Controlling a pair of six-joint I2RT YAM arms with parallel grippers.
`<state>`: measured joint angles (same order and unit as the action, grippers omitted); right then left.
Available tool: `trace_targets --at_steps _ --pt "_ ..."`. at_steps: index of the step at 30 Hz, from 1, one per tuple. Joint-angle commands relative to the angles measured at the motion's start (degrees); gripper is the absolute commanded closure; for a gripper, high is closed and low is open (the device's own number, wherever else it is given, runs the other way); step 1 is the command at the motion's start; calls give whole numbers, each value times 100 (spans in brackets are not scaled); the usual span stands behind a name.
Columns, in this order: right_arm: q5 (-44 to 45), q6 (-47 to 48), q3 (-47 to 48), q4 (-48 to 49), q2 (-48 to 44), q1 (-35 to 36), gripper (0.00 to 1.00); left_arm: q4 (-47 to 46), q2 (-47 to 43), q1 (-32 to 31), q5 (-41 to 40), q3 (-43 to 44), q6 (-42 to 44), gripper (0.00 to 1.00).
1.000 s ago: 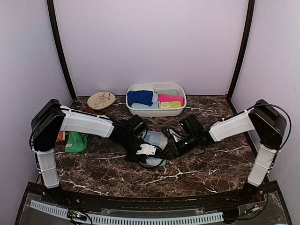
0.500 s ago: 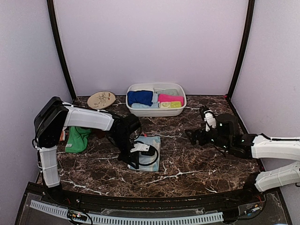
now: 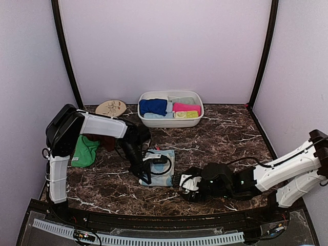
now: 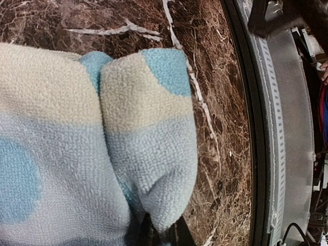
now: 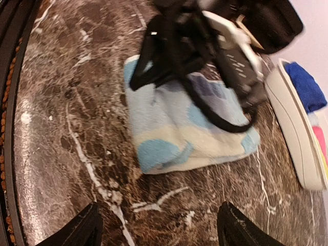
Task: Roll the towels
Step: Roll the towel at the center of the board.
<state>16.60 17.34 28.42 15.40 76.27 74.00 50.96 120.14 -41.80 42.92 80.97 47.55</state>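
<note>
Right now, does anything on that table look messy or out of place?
The green towel lies crumpled on the left, beside the left arm, while other towels sit neatly packed in the white tub. Nothing looks spilled or damaged.

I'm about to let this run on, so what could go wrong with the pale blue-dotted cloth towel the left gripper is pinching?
The left gripper is shut on only a small fold of the pale blue-dotted cloth towel; a pull might slip it free. Its black cable loops across the towel and may snag the cloth. The open right gripper faces the same spot, so moving in risks hitting the left one.
</note>
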Motion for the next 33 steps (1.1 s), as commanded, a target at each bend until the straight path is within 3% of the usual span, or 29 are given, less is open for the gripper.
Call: trace_targets --at_steps 1,9,15,21,25,28,30,33 --pt "87 1149 665 543 833 291 25 529 143 112 387 134 71 100" --pt "-166 1887 1418 1255 2254 242 30 771 361 170 441 353 144 100" --pt "-453 1851 1769 1339 2853 41 40 828 396 219 422 412 219 100" --pt "-403 1636 1856 1465 3201 -198 55 856 407 311 507 390 298 100" --pt "-357 1460 1816 1464 3317 -262 74 924 414 368 571 376 380 99" --pt "-477 1191 1831 1250 3262 -272 90 898 399 441 574 384 340 89" --pt "-594 923 1867 1044 3172 -288 100 742 305 542 576 349 212 72" --pt "-1026 311 1948 566 2970 -427 100 -40 -118 796 431 -87 -218 58"
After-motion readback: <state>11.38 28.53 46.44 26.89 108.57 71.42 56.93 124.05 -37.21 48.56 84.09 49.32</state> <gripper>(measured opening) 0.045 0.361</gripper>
